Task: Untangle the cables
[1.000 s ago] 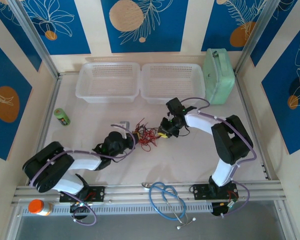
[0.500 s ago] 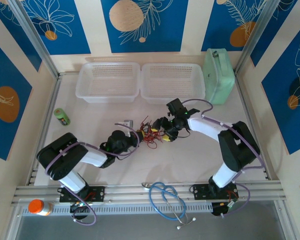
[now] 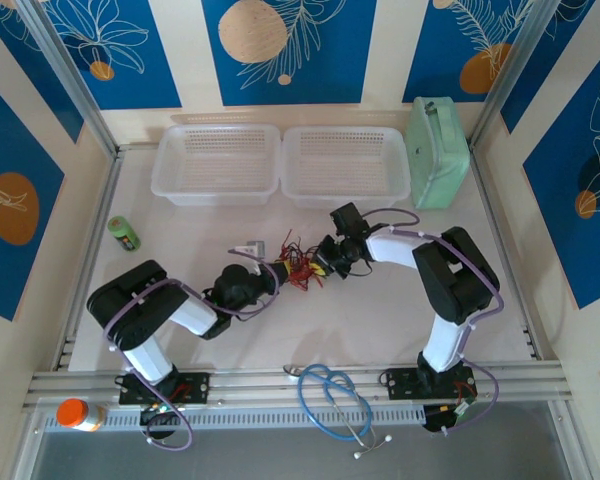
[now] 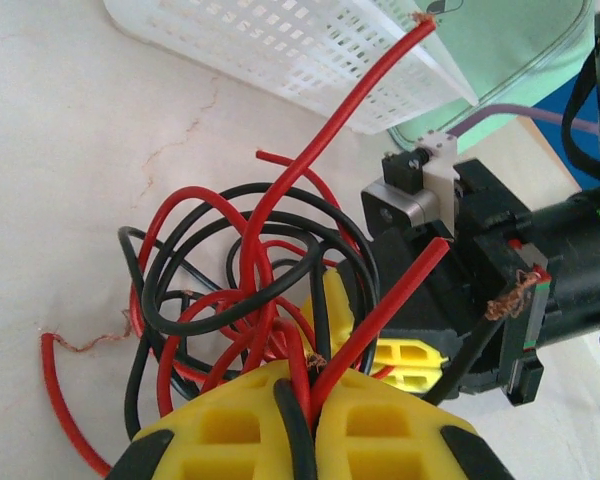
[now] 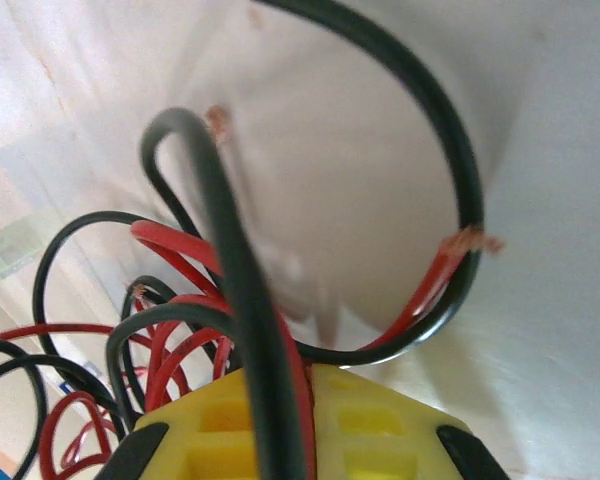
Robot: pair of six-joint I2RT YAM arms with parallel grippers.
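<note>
Two tight pinches: left gripper (image 4: 305,388) and right gripper (image 5: 300,392) each clamp the cables (image 3: 298,271), curly red-and-black loops bunched between them, copper-frayed ends.

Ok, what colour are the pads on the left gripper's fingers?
Bright yellow pads, clamped on the thin red and black cables; clearest in the left wrist view.

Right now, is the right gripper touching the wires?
Touching. The right wrist view shows the right gripper shut on the wires, a black and a red strand pinched between its yellow fingers.
</note>
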